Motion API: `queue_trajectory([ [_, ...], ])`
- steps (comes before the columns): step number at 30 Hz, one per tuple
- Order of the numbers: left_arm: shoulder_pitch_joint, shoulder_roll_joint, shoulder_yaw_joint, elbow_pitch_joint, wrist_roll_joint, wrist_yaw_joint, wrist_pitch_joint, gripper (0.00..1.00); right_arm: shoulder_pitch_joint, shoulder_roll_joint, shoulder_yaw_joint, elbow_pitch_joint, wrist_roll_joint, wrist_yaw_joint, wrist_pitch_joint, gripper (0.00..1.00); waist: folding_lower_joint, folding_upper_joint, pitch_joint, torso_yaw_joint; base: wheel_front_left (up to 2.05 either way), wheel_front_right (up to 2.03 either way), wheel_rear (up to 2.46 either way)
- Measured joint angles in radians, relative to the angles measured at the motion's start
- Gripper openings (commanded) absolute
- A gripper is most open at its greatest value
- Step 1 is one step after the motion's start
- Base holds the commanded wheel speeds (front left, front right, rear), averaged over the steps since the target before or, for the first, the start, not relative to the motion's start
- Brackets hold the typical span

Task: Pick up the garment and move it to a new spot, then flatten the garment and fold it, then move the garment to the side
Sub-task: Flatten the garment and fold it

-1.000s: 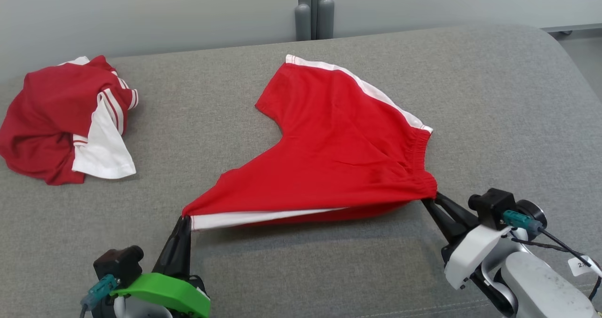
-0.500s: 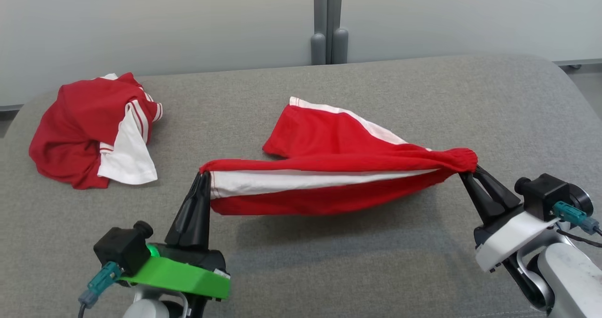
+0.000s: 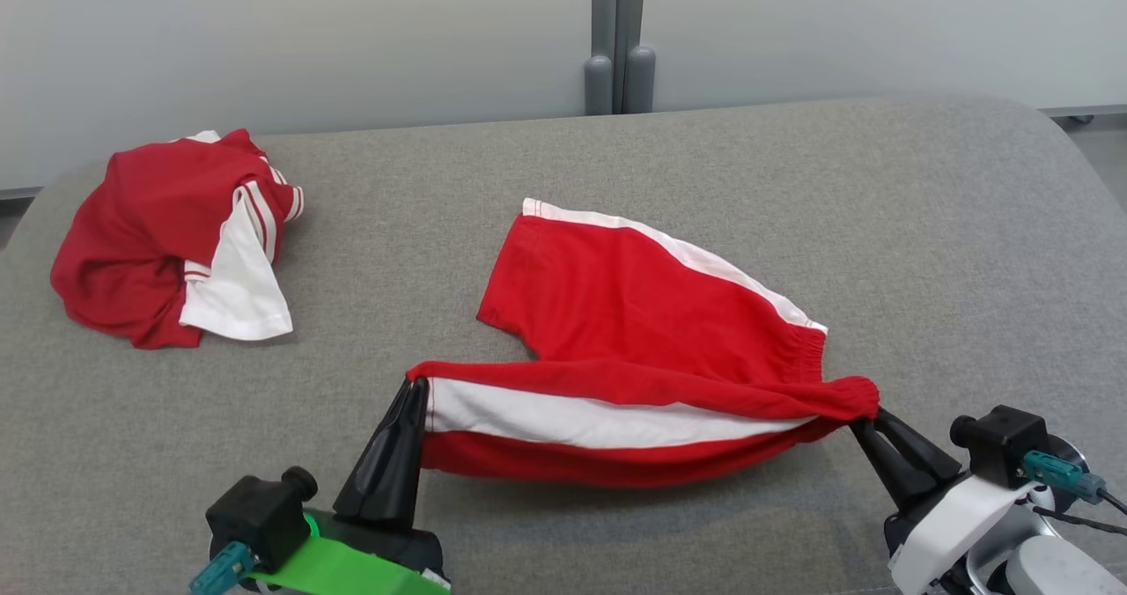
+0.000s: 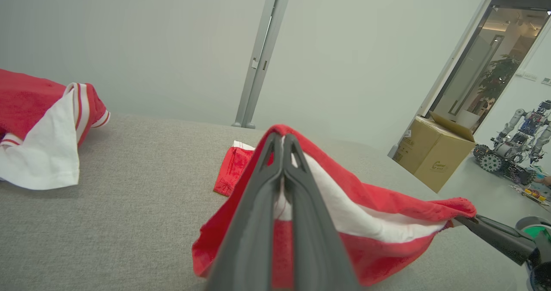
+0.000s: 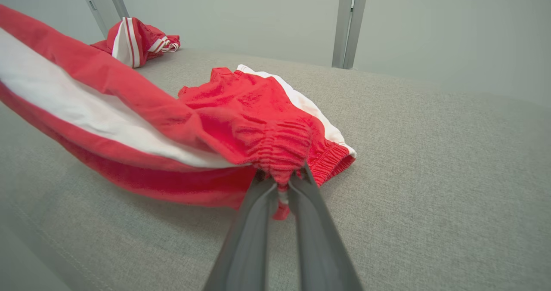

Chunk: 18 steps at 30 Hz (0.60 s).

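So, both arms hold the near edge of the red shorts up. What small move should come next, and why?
Probably carry the held edge away from the robot and lower it onto the far leg of the shorts. The left jaws and the right jaws are shut on that edge, lifted off the grey cushion, while the far leg lies flat, so the fold looks half done.

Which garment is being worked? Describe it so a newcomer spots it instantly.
On the grey cushion, look at the middle. The red shorts lie there, near edge held up between the left gripper and right gripper. Unlike the crumpled darker shirt at far left, they are spread out, with a white side stripe and elastic waistband.
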Motion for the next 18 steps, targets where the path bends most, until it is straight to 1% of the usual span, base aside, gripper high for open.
queue_trajectory([
  [3, -0.011, 0.026, 0.007, 0.031, 0.001, 0.000, 0.027, 0.00, -0.005, 0.013, 0.002, 0.000, 0.045, 0.010, 0.018, 0.00, 0.0000, 0.0000, 0.020, -0.009, 0.00, 0.00, 0.00],
  [5, -0.049, 0.047, 0.007, 0.062, 0.012, 0.000, 0.055, 0.00, -0.028, 0.018, 0.002, 0.003, 0.075, 0.016, 0.042, 0.00, 0.0000, 0.0000, 0.035, -0.016, 0.00, 0.00, 0.00],
  [10, -0.220, 0.067, 0.018, 0.135, 0.036, -0.001, 0.115, 0.00, -0.133, 0.030, 0.007, 0.017, 0.144, 0.024, 0.098, 0.00, 0.0000, 0.0000, 0.079, -0.039, 0.00, 0.00, 0.00],
  [13, -0.320, 0.077, 0.019, 0.197, 0.051, 0.000, 0.165, 0.00, -0.190, 0.058, 0.018, 0.031, 0.190, 0.025, 0.131, 0.00, 0.0000, 0.0000, 0.109, -0.056, 0.00, 0.00, 0.00],
  [18, -0.472, 0.076, 0.012, 0.305, 0.081, 0.001, 0.236, 0.00, -0.278, 0.109, 0.032, 0.069, 0.244, 0.025, 0.180, 0.00, 0.0000, 0.0000, 0.164, -0.095, 0.00, 0.00, 0.00],
])
